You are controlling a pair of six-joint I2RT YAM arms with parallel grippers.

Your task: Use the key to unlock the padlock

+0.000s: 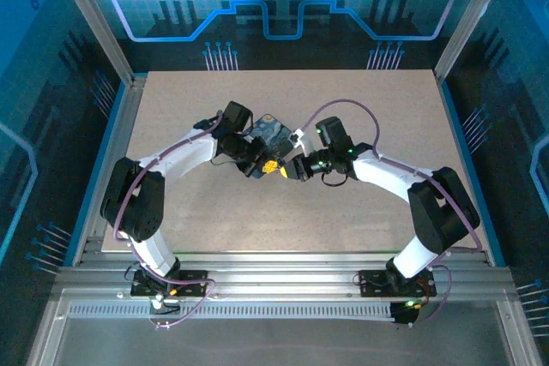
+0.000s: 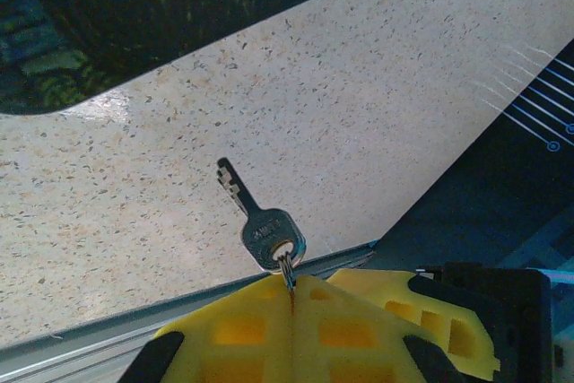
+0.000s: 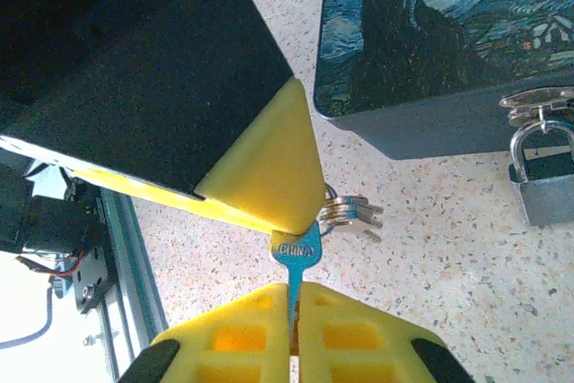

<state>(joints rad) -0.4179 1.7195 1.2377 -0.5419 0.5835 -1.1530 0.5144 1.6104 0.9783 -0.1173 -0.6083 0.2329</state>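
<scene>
Key bunch [image 3: 296, 248] clamped by left gripper [image 2: 291, 289], right gripper [image 3: 293, 300]; padlock [image 3: 545, 184] on box [image 3: 430, 33].

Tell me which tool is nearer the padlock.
Right, narrowly. The right tool grips the key with the padlock off to its side; the left tool faces it across the key.

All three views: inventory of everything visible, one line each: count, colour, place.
Dark blue swirl-painted rectangular box: one, blue with yellow swirls, mid-table beyond the hands.
Small silvery-grey metal padlock: one, silver, hanging from the box's front hasp.
Thin silvery metal keys on a ring: one bunch, silver, held between both hands.
Speckled beige table: one, beige, under everything.
Left hand: one, yellow fingers, shut on the key ring.
Right hand: one, yellow fingers, shut on one key's blade.
</scene>
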